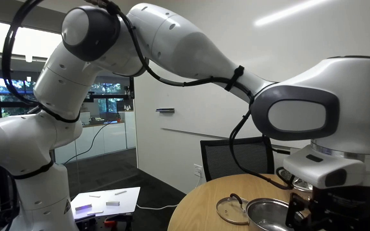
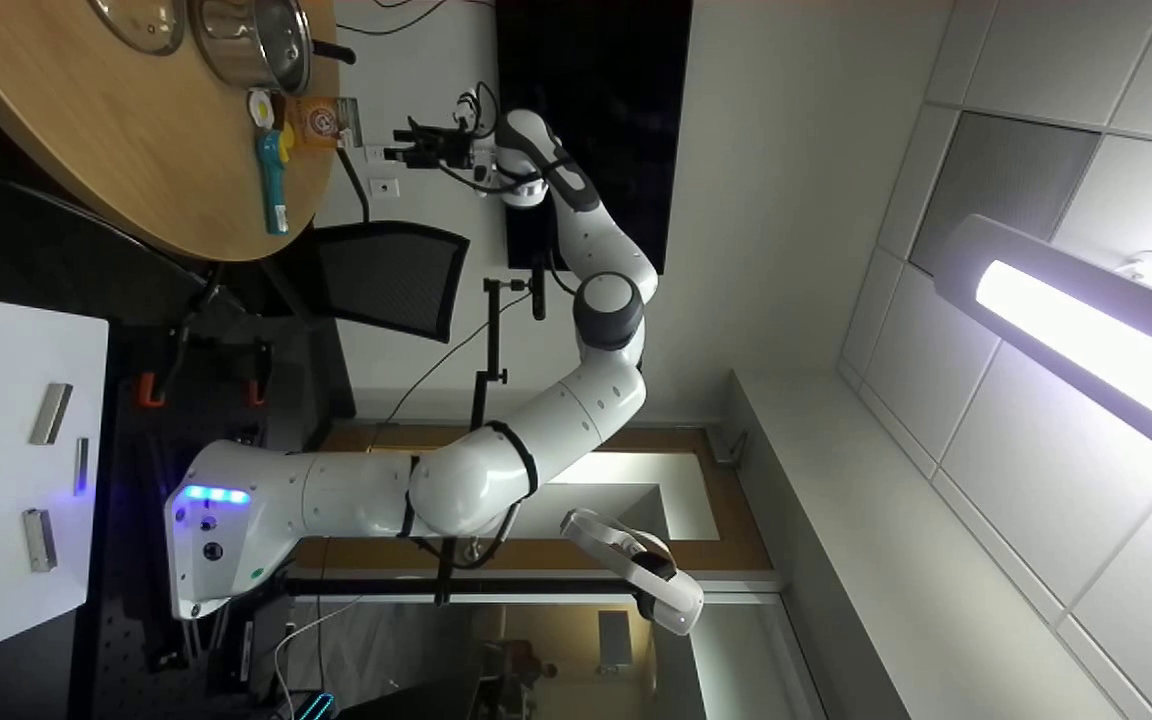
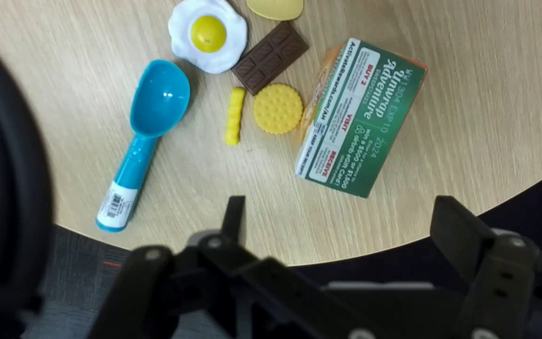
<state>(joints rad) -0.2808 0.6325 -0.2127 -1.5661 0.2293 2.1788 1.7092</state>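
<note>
Box (image 3: 362, 120) with green-and-white printed top

arm (image 1: 185, 45): glossy white | joint cap (image 1: 296, 115): grey, dark-rimmed | cable (image 1: 185, 84): black | base light (image 2: 217, 494): blue | claw (image 3: 339, 203): black

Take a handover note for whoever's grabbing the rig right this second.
Gripper: open, empty, raised near the edge of the round light-wood table.
Nearest: green-and-orange cardboard box, standing on the table.
Also there: blue plastic scoop, white-and-yellow toy egg, brown toy chocolate bar, round yellow toy cracker.
Farther off: shiny metal pot, uncovered, with a clear round glass lid beside it.
Done: nothing is gripped.
Left: every item listed rests on the table.
</note>
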